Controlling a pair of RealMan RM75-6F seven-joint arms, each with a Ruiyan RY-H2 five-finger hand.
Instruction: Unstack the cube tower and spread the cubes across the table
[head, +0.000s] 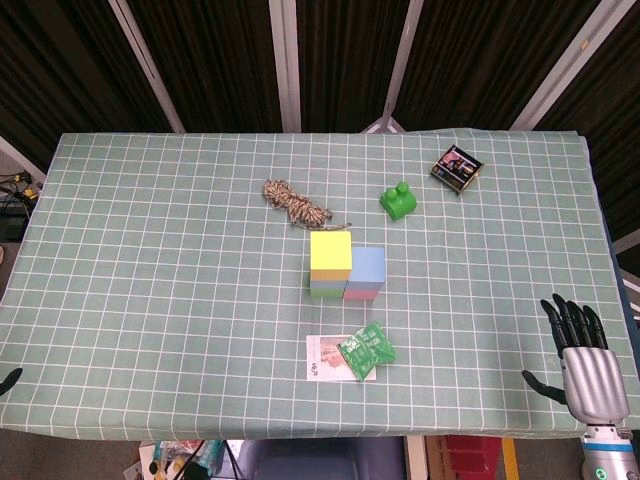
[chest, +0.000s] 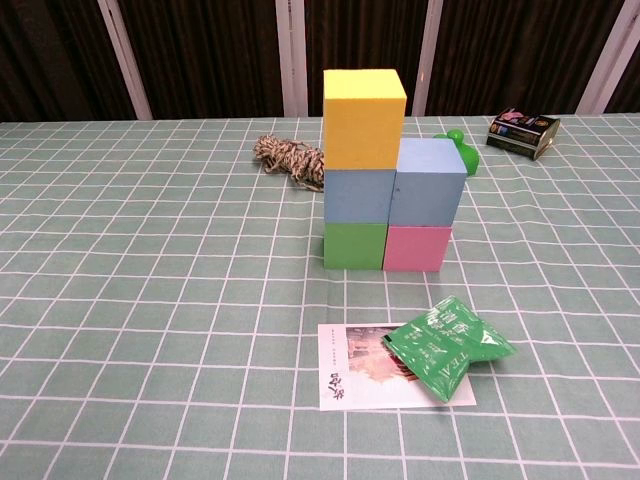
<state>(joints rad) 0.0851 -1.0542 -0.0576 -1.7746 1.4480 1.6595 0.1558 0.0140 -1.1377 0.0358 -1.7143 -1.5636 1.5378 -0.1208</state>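
The cube tower (chest: 385, 175) stands mid-tabletop (head: 150, 300): yellow cube (chest: 364, 117) topmost on a blue one, a second blue cube (chest: 430, 184) touching alongside, green and pink beneath. Knocking the yellow cube sideways could topple everything onto the green packet (chest: 447, 344) just in front. The right robot hand (head: 580, 350) hovers released, well apart; the left's state I cannot tell.

Green-checked bench (head: 150, 250): cube tower (head: 346, 264) mid-bench, rope coil (head: 293, 203) behind-left of it, green toy block (head: 399, 200) behind-right, small dark box (head: 456, 167) further behind-right, green packet (head: 367, 350) on card (head: 326, 359) in front.
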